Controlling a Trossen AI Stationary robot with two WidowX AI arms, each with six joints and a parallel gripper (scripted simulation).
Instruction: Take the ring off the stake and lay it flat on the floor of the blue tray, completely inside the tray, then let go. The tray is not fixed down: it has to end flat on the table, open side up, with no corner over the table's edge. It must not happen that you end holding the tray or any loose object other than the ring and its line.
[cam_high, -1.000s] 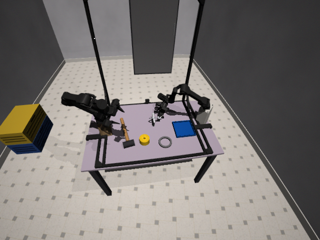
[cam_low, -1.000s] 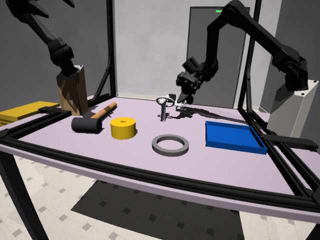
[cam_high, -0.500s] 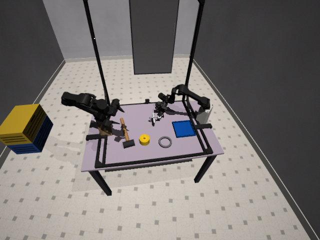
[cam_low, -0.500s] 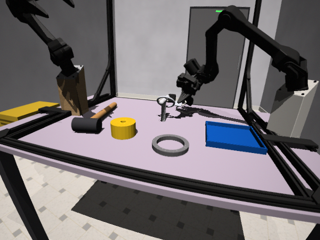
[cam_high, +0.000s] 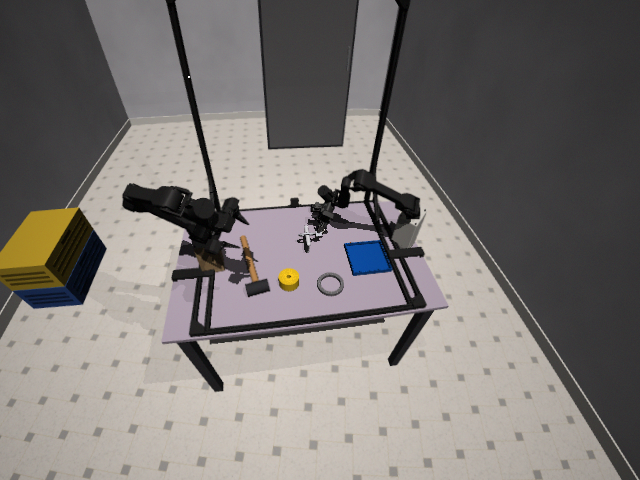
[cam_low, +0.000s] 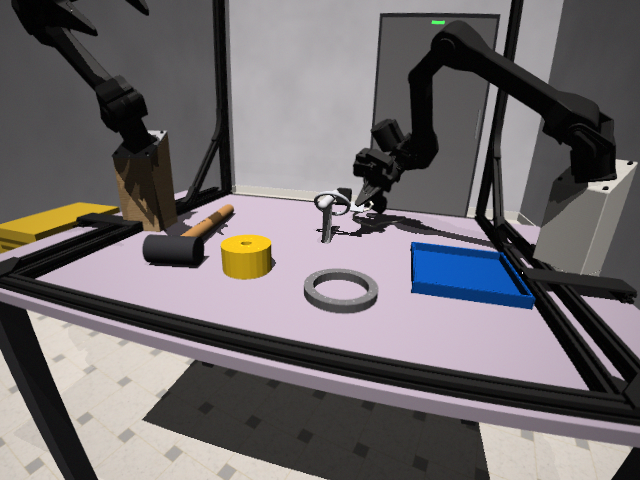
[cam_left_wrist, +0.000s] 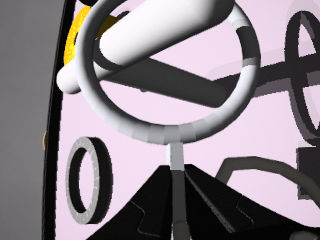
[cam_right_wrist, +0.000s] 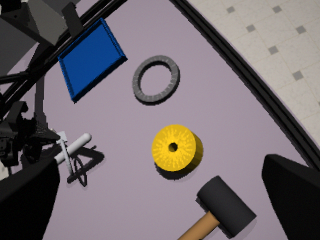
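Observation:
The white ring (cam_low: 341, 212) (cam_left_wrist: 150, 132) (cam_right_wrist: 66, 157) is raised above the table, and the white stake (cam_low: 326, 227) (cam_left_wrist: 165, 30) (cam_right_wrist: 82, 142) appears to pass through it. My left gripper (cam_low: 361, 203) (cam_left_wrist: 175, 175) is shut on the ring's short tab, at the side of the ring away from the stake's tip. The blue tray (cam_high: 364, 272) (cam_low: 470, 294) (cam_right_wrist: 100, 81) lies flat, open side up and empty. My right gripper (cam_high: 242, 235) (cam_low: 121, 23) (cam_right_wrist: 162, 168) is open and empty, high above the table at its own side.
A thick grey ring (cam_high: 330, 295) (cam_low: 341, 308) (cam_right_wrist: 175, 82) lies between the tray and a yellow cylinder (cam_high: 288, 281) (cam_low: 246, 263). A black-headed hammer (cam_high: 257, 287) (cam_low: 173, 250) (cam_right_wrist: 225, 206) lies beside the cylinder. A black frame (cam_high: 310, 316) runs along the table's edges, close beside the tray.

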